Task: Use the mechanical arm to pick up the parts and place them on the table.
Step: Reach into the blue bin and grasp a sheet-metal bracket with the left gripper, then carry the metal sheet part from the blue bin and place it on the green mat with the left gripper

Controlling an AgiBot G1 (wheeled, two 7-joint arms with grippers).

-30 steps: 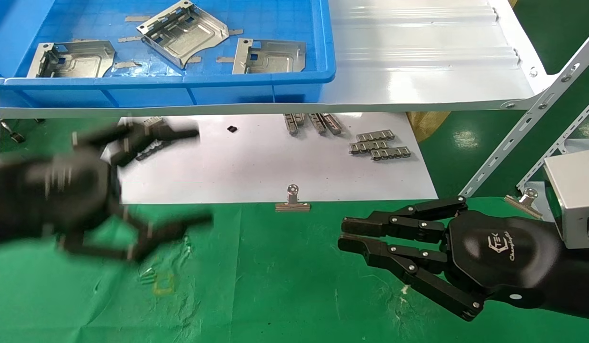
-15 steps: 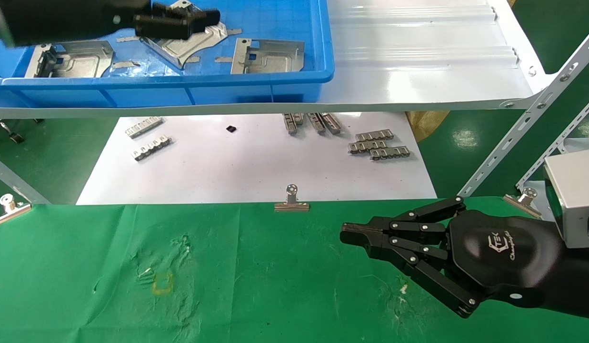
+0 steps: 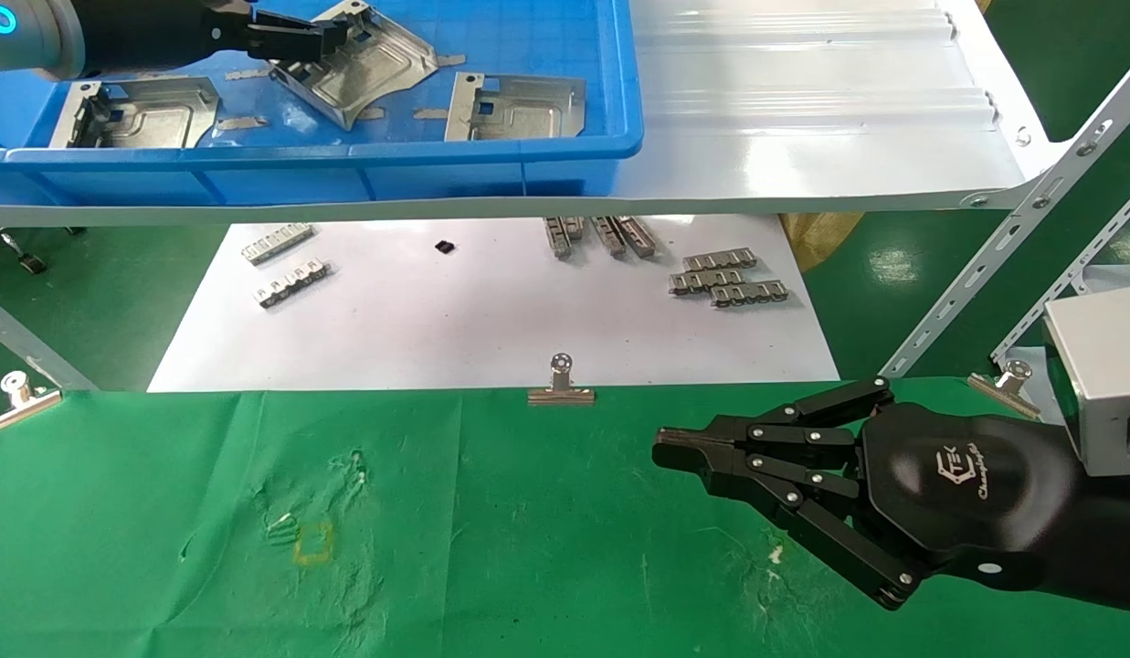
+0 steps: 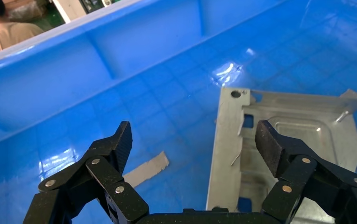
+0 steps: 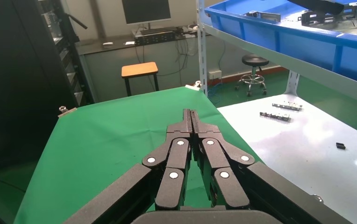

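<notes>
Left arm: you have the black left arm reaching in from your left at the far side of the head view.
Left gripper: your black linkage-fingered left gripper has its jaws spread wide, nothing between the pads.
Right arm: your right arm, with its silver-grey wrist block, sits low at the near right.
Right gripper: your glossy black hexagonal-palmed right gripper points toward your left, fingertips pressed together and holding nothing.
</notes>
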